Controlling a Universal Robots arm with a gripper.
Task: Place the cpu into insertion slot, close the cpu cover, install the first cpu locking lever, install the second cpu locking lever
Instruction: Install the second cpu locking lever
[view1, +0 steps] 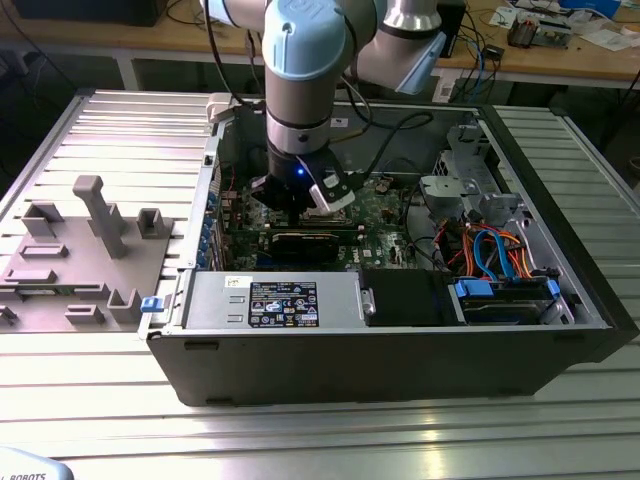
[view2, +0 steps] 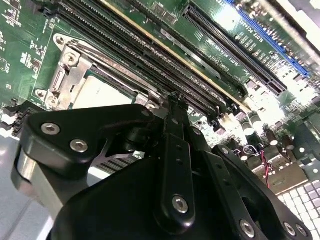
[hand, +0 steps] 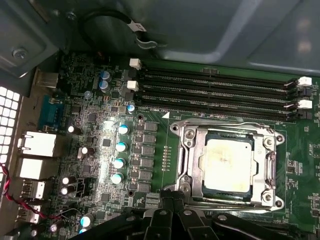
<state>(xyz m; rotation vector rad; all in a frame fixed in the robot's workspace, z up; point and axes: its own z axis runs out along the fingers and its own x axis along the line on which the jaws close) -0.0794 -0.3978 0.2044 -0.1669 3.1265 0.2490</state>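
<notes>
So we've got the cpu (hand: 229, 165) sitting in its socket with the cpu cover (hand: 230, 132) down around it, and our gripper (view2: 172, 102) hovers clenched and empty just beside the socket, over the motherboard (hand: 100, 150).

Open computer case (view1: 400, 350), grey fixture block (view1: 80, 260)

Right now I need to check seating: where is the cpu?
The cpu sits in its socket on the green motherboard, framed by the cpu cover, beside the black memory slots in the first wrist view.
</notes>
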